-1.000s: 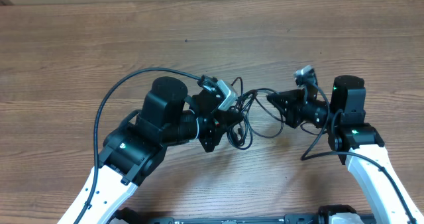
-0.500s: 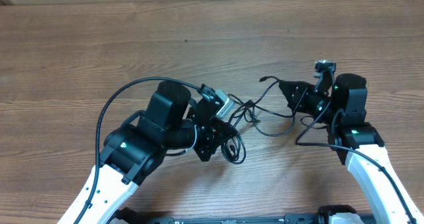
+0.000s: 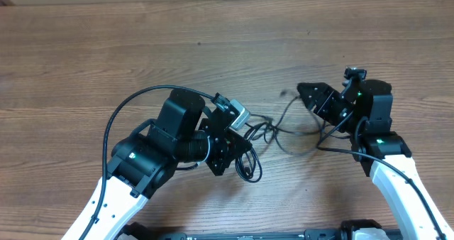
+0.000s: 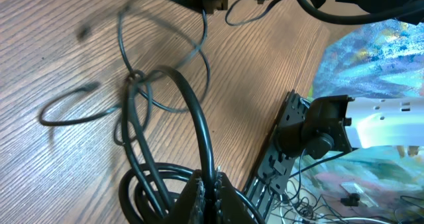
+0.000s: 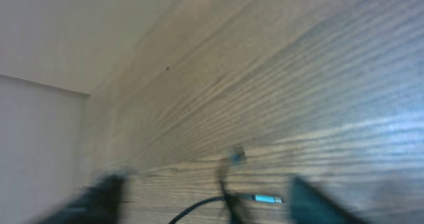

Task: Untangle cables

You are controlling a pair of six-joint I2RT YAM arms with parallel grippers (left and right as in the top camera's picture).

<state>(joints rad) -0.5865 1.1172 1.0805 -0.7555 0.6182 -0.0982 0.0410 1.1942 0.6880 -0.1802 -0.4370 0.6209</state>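
Thin black cables (image 3: 272, 131) hang looped above the wooden table between my two arms. My left gripper (image 3: 242, 157) is shut on one black cable. The left wrist view shows that cable pinched between the fingertips (image 4: 199, 187) of the left gripper (image 4: 211, 185), and coils of the cables (image 4: 136, 85) knot together further out. My right gripper (image 3: 311, 96) hangs open just right of the loose cable ends, holding nothing. In the blurred right wrist view, a cable with a silvery plug (image 5: 263, 199) hangs in the air between the wide jaws of the right gripper (image 5: 209, 199).
The left arm's thick black wire (image 3: 117, 112) arcs over the table at the left. In the left wrist view, the table's near edge carries a black frame (image 4: 281, 154), with loose wires and clutter beyond it. Bare wood stretches across the back of the table (image 3: 227, 41).
My right gripper has opened and let go of the cable, whose end swings loose in the air. The right arm has drawn back to the right. My left gripper has pulled slightly down.
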